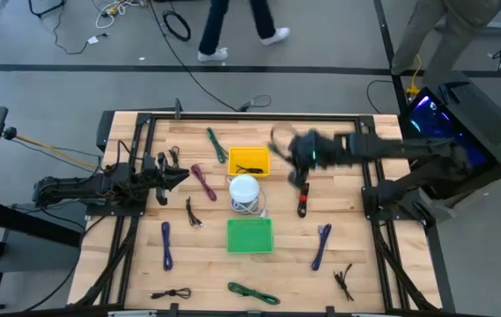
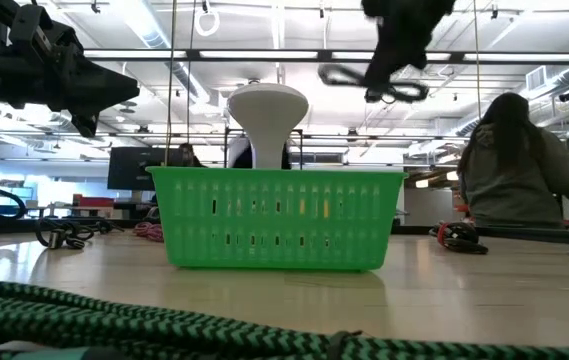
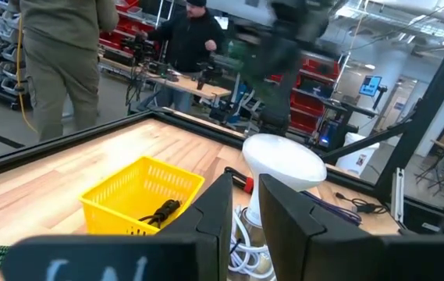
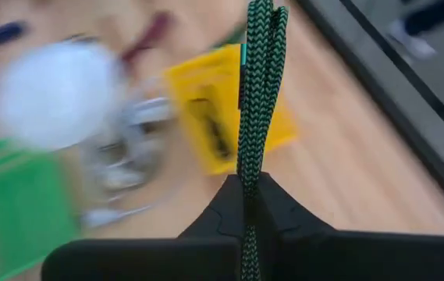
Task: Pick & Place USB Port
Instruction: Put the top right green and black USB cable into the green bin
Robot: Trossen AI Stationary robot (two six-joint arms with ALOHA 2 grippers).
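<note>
Two dark arms reach over the wooden table [image 1: 136, 264]. The right gripper [image 4: 246, 204] is up in the air, near the yellow basket [image 1: 248, 161]. Its fingers are closed tight on a green and black braided strap [image 4: 257, 86]. The strap sticks up out of the fingers and hangs in a loop.

The USB port [image 1: 303, 201] is a small bundled black cable with red on it. It lies flat on the table, on the right side of the white round thing [image 1: 244, 189]. It is under the right arm, but the claw is not touching it.

The left gripper [image 1: 173, 176] waits on the left side of the table, above the wood. It points at the middle of the table. Its two fingers [image 3: 218, 215] have a small gap between them and hold nothing.

The yellow basket has a dark twisted tie [image 3: 159, 211] inside it. The green basket [image 1: 249, 235] sits just in front of the white round thing. Purple straps [image 1: 322, 245], a maroon strap [image 1: 202, 180] and more green straps [image 1: 254, 292] lie here and there on the table.

A person [image 2: 514, 170] stands behind the table with their back turned. More people stand in the room beyond.
</note>
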